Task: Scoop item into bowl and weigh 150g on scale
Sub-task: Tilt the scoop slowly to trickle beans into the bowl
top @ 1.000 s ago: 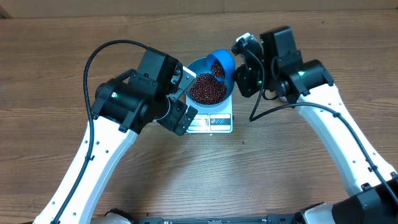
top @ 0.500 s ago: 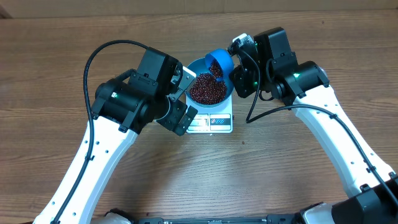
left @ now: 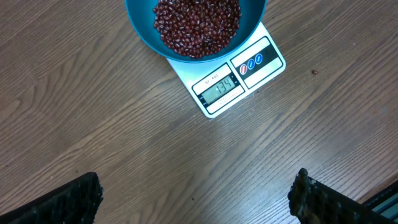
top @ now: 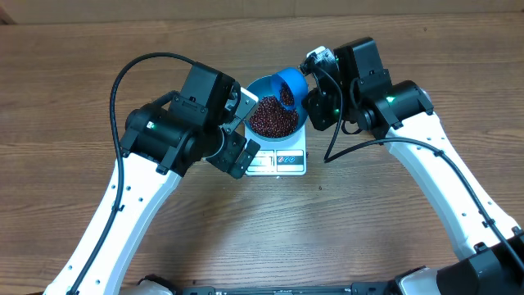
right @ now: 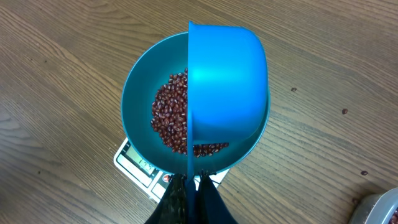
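Note:
The metallic-blue bowl (top: 300, 116) stands on the white scale (top: 282, 162) and holds a heap of dark red-brown beans (top: 273, 119). The scale's display (left: 219, 87) reads 134. My right gripper (right: 193, 176) is shut on the handle of a blue scoop (right: 227, 81), which is turned on its side over the bowl's right half with a few beans at its lip (top: 286, 97). My left gripper (left: 196, 186) hangs open over bare table just in front of the scale, with nothing between its fingers.
The wood table (top: 344, 221) surrounds the scale. A pale grey rounded thing (right: 380, 211) shows at the lower right corner of the right wrist view. Both arms crowd the bowl, left arm (top: 172, 135) and right arm (top: 385, 102).
The right gripper has shifted slightly left and rolled the scoop further onto its side, and beans have slid from it into the bowl. The left arm has not moved.

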Robot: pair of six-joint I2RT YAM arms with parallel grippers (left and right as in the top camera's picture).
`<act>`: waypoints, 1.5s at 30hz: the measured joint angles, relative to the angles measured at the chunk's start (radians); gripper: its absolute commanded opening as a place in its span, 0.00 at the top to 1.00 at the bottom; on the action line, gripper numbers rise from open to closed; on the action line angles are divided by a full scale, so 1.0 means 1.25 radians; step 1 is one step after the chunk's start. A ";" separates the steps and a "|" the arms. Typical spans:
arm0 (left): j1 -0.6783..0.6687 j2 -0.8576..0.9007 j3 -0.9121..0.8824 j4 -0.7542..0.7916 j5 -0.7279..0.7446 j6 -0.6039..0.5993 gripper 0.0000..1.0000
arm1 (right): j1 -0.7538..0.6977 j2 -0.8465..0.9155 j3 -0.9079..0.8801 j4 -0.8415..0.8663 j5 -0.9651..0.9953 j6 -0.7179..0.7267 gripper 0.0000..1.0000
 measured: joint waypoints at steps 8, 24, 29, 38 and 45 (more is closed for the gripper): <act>0.000 0.000 0.000 0.000 0.000 0.000 0.00 | 0.000 0.000 0.000 -0.001 -0.003 0.000 0.96; 0.000 0.000 0.000 0.000 0.000 0.000 0.00 | 0.000 0.000 0.000 0.000 -0.011 0.004 0.96; 0.000 0.000 0.000 0.000 0.000 0.000 0.01 | 0.000 0.000 0.000 -0.012 -0.027 -0.007 0.96; 0.000 0.000 0.000 0.000 0.000 0.000 0.00 | 0.000 0.000 0.000 -0.016 -0.039 -0.017 0.96; 0.000 0.000 0.000 0.000 0.000 0.000 0.00 | 0.000 0.000 0.000 -0.016 -0.033 -0.011 0.96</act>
